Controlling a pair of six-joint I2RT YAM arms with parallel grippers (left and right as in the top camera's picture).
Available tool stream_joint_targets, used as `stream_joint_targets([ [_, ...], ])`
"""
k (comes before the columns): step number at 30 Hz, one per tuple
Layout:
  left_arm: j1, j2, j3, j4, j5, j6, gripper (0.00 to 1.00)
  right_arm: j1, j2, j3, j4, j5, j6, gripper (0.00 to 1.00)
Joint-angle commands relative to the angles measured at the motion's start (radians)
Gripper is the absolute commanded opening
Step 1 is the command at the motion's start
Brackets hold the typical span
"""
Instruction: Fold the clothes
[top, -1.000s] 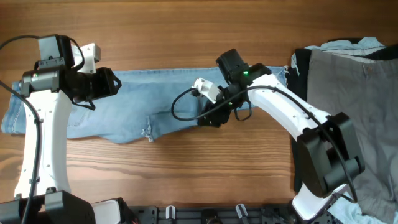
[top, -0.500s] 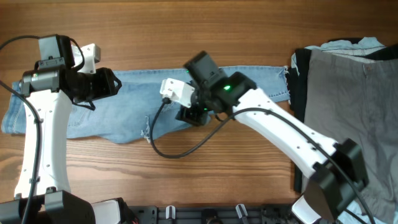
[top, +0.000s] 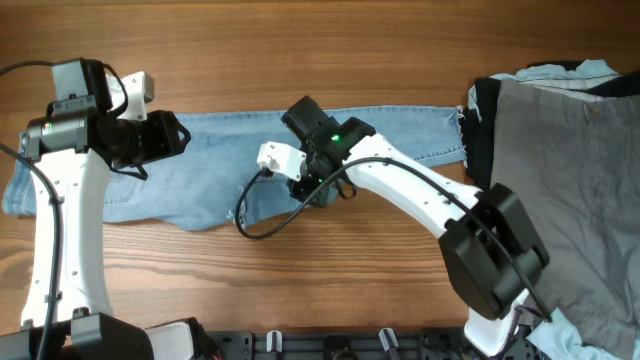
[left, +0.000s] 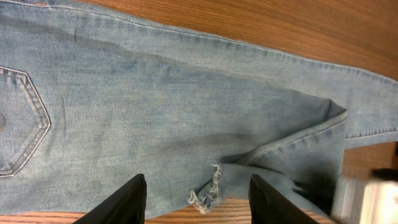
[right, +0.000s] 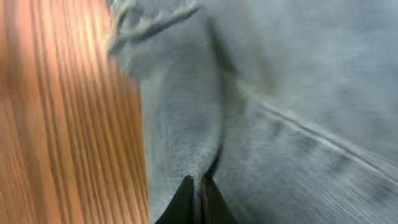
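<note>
Denim jeans (top: 210, 165) lie lengthwise across a wooden table (top: 300, 50), with one leg doubled back so its frayed hem (left: 208, 190) sits mid-length. The right gripper (right: 198, 186) is clenched on a fold of that leg. The left gripper (left: 202, 193) hovers above the jeans, fingers spread, grasping nothing.

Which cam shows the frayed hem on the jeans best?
Left wrist: frayed hem of the jeans is sharp, centred between the left gripper's open fingers. Overhead shows it only as a tiny fringe; right wrist catches it blurred at the frame's top.
</note>
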Motion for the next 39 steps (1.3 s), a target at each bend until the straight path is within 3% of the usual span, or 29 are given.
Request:
stream_joint_targets([
  [1, 0.005, -0.021, 0.001, 0.004, 0.001, -0.002, 0.53, -0.046, -0.147, 0.088, 0.114, 0.166, 0.393, 0.04],
  [4, 0.005, -0.021, 0.001, 0.004, 0.001, -0.002, 0.53, -0.164, -0.229, 0.088, 0.154, 0.338, 0.753, 0.04],
  [10, 0.005, -0.021, 0.001, 0.016, 0.001, -0.002, 0.53, -0.446, -0.208, 0.033, 0.063, 0.315, 1.165, 0.04],
  [12, 0.005, -0.021, 0.001, 0.023, 0.001, -0.002, 0.54, -0.513, -0.195, 0.013, 0.043, 0.262, 1.171, 0.04],
  [16, 0.005, -0.021, 0.001, 0.037, 0.002, -0.002, 0.55, -0.521, -0.187, 0.013, 0.151, 0.024, 0.88, 0.04],
  [17, 0.005, -0.021, 0.001, 0.038, 0.002, -0.002, 0.55, -0.521, -0.187, 0.013, 0.168, -0.005, 0.873, 0.04],
  [21, 0.005, -0.021, 0.001, 0.027, 0.001, -0.002, 0.55, -0.521, -0.187, 0.013, 0.133, 0.06, 0.941, 0.04],
  [23, 0.005, -0.021, 0.001, 0.018, 0.001, -0.002, 0.55, -0.533, -0.185, 0.013, -0.08, 0.326, 1.106, 0.05],
  [24, 0.005, -0.021, 0.001, 0.014, 0.001, -0.002, 0.56, -0.538, -0.182, 0.013, -0.169, 0.405, 1.135, 0.27],
  [26, 0.005, -0.021, 0.001, 0.014, 0.001, -0.002, 0.56, -0.555, -0.173, 0.013, -0.272, 0.467, 1.126, 0.45],
  [27, 0.005, -0.021, 0.001, 0.016, 0.002, -0.002, 0.56, -0.571, -0.173, 0.013, -0.302, 0.468, 1.098, 0.7],
  [30, 0.005, -0.021, 0.001, 0.011, 0.002, -0.002, 0.56, -0.629, -0.171, 0.01, -0.317, 0.465, 1.049, 0.77],
  [32, 0.005, -0.021, 0.001, 0.003, 0.002, -0.002, 0.56, -0.713, -0.155, 0.0, -0.261, 0.347, 0.917, 0.68],
  [34, 0.005, -0.021, 0.001, 0.005, 0.002, -0.002, 0.56, -0.774, -0.111, 0.0, -0.23, 0.159, 0.816, 0.67],
  [39, 0.005, -0.021, 0.001, 0.007, 0.002, -0.002, 0.56, -0.799, 0.044, 0.0, -0.241, -0.275, 0.901, 0.87],
])
